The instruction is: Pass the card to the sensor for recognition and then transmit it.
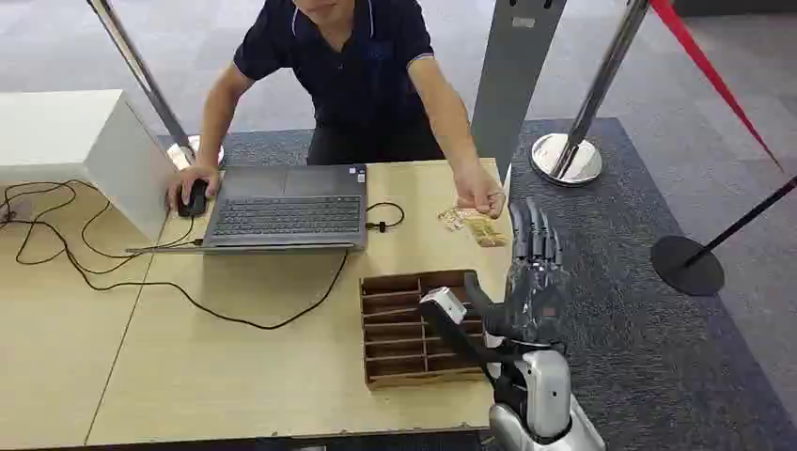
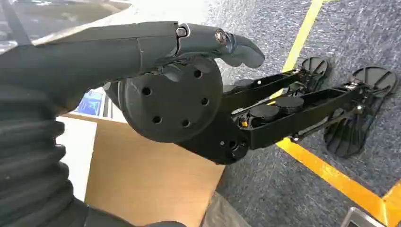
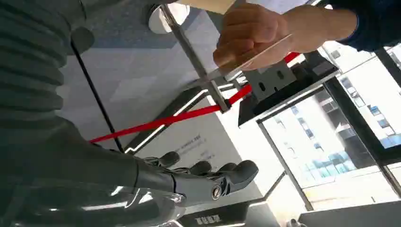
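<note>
A person behind the table holds the patterned card (image 1: pixel 473 225) low over the table's far right corner. In the right wrist view the card (image 3: pixel 255 56) shows edge-on, pinched in the person's hand (image 3: pixel 250 35). My right hand (image 1: pixel 532 273) is raised at the table's right edge, just short of the card. Its fingers (image 3: pixel 208 176) are straight and apart and hold nothing. My left hand (image 2: pixel 142 47) hangs beside a cardboard box (image 2: pixel 146 184), thumb stretched out and nothing in it. I cannot make out the sensor.
A wooden divided tray (image 1: pixel 381 319) sits under my right forearm. An open laptop (image 1: pixel 287 209), a mouse (image 1: pixel 193 200) under the person's other hand, a black cable (image 1: pixel 235 315) and a white box (image 1: pixel 75 141) occupy the table. Stanchion bases (image 1: pixel 565 158) and a red rope (image 1: pixel 705 66) stand to the right.
</note>
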Tool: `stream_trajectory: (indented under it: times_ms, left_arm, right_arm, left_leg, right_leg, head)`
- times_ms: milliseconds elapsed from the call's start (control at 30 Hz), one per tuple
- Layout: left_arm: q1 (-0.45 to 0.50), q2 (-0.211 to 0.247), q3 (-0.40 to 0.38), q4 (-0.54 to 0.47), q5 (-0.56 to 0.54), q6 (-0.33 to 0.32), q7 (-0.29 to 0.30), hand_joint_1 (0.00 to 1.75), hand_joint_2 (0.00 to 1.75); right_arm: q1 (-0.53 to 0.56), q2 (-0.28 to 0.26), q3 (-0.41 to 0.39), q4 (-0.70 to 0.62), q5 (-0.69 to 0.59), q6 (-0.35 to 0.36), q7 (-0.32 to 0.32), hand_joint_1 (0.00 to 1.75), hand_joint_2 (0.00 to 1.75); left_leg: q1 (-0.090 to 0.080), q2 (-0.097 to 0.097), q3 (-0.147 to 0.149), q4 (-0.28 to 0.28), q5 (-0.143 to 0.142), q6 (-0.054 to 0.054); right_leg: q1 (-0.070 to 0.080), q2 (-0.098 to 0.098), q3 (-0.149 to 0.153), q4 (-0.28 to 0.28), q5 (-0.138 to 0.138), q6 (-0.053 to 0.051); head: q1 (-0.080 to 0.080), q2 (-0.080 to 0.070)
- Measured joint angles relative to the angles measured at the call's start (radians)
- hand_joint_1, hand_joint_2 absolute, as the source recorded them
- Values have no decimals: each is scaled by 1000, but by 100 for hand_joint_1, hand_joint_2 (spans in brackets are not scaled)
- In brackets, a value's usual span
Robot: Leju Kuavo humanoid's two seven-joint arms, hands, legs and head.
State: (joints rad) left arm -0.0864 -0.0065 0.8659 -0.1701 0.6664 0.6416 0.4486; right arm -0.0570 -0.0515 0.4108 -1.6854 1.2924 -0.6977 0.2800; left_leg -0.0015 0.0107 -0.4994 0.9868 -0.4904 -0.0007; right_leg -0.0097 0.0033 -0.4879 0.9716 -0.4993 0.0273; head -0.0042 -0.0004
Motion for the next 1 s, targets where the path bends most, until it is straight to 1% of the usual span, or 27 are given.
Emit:
stream_trajectory:
  times_ms: [200, 233, 267, 567, 1000]
  left_arm:
    - [0, 3, 0, 1, 0, 0, -6, 0, 175]
    - [0, 4, 0, 1, 0, 0, -7, 0, 175]
    - [0, 5, 0, 1, 0, 0, -8, 0, 175]
    - [0, 8, 0, 2, 0, 0, -10, 0, 175]
    - [0, 11, 1, 4, 0, 0, -10, 0, 175]
  right_arm:
    - [-1, -8, 14, 3, -9, 0, -8, 0, 175]
    - [-1, -8, 14, 4, -11, 0, -8, 54, 175]
    - [-1, -10, 15, 4, -12, 0, -9, 175, 175]
    - [8, -14, 15, 3, -32, 0, -45, 175, 175]
    - [32, -12, -34, -11, -36, -1, -72, 175, 175]
  left_leg:
    - [0, 0, 0, 0, 0, 0]
    - [0, 0, 0, 0, 0, 0]
    - [0, 0, 0, 0, 0, 0]
    - [0, 0, 0, 0, 0, 0]
    - [0, 0, 0, 0, 0, 0]
  right_leg:
    - [0, 0, 0, 0, 0, 0]
    - [0, 0, 0, 0, 0, 0]
    - [0, 0, 0, 0, 0, 0]
    - [0, 0, 0, 0, 0, 0]
    - [0, 0, 0, 0, 0, 0]
  head:
    - [0, 0]
    - [0, 0]
    - [0, 0]
    - [0, 0]
    - [0, 0]
